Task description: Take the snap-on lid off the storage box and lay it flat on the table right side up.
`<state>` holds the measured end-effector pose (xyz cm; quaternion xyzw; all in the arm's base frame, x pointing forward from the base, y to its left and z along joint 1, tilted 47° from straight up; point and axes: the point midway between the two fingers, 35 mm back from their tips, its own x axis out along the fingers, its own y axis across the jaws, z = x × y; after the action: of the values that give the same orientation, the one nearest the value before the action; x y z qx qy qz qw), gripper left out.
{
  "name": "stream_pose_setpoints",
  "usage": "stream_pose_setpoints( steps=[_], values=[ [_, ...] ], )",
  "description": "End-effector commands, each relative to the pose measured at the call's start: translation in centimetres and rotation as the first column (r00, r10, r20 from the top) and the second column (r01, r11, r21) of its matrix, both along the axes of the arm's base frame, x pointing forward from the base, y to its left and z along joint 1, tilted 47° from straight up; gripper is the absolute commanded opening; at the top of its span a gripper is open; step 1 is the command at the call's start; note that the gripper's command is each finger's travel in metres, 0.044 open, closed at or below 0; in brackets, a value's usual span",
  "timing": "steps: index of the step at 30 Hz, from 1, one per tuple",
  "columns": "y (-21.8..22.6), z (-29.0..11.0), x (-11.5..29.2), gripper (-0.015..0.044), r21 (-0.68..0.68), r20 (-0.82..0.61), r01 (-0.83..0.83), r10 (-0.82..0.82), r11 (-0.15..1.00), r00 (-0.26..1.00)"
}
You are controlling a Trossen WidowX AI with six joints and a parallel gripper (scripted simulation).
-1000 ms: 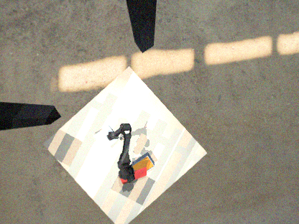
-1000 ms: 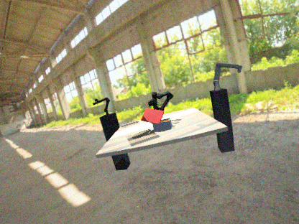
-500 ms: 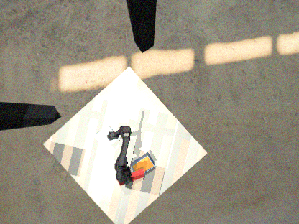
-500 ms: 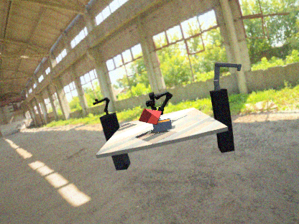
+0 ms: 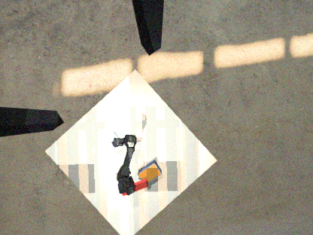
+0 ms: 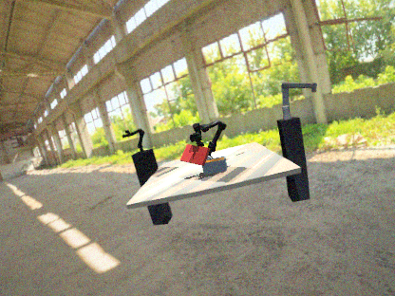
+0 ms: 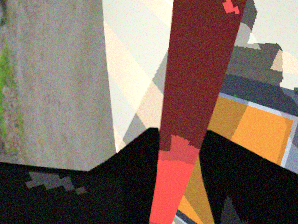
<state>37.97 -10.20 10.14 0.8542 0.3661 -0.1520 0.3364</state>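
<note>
The red lid (image 5: 141, 184) (image 6: 194, 155) (image 7: 197, 75) is off the box and held in the air beside it, steeply tilted, with a broad face showing in the exterior view. My gripper (image 6: 197, 144) (image 7: 178, 138) is shut on the lid, which runs between the two black fingers in the wrist view. The storage box (image 6: 216, 167) (image 7: 267, 96) is blue-grey with an orange inside. It stands open on the table (image 5: 196, 162) (image 6: 266, 161), also seen in the top view. The arm hides the fingertips in the top view.
The arm's links (image 5: 128, 160) (image 6: 216, 135) reach over the table to the left of the box in the top view. The table's lower corner is beyond the lid there. Black pillars (image 5: 150, 26) (image 6: 294, 161) stand around the table, with other arms on two of them in the exterior view.
</note>
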Motion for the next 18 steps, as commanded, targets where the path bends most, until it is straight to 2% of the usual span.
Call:
stream_pose_setpoints(
  steps=[1, 18],
  values=[
    [-0.8, -0.3, 0.2, 0.0, -0.009, 0.013, 0.0, 0.001, 1.0, 1.0],
    [-3.1, -2.7, 0.1, 0.0, -0.01, 0.014, 0.0, 0.001, 1.0, 1.0]
  ],
)
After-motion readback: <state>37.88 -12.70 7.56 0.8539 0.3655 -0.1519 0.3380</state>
